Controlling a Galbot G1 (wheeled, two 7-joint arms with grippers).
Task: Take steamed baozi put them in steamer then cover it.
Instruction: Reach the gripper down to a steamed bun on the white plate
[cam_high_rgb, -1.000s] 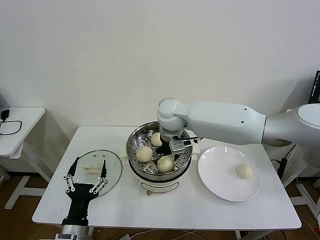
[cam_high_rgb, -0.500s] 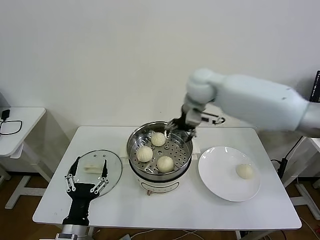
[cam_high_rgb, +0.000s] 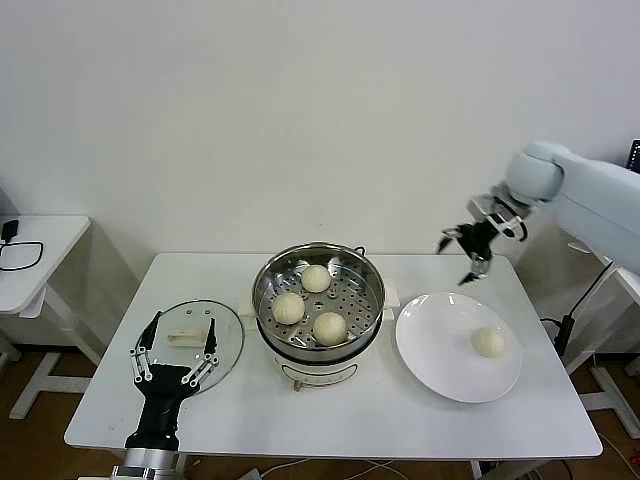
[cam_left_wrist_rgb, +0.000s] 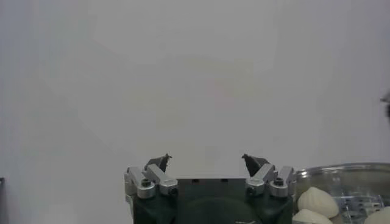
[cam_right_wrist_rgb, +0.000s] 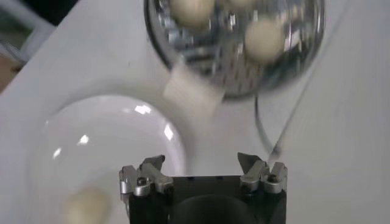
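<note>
Right gripper, jaws wide and empty, hovering over the table's far right edge; three steamed baozi sitting in the steamer; the fourth bun on the plate awaiting pickup; left gripper waiting wide open beside the cover

White arm; black silver-linked claw

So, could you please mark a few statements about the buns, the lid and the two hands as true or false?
1. Three baozi sit in the steamer. True.
2. The white plate is bare. False: one bun lies on it.
3. The cover is on the pot. False: it lies on the table, left of the steamer.
4. The right hand holds a bun. False: it is open and empty.
5. The left hand is open by the cover. True.
</note>
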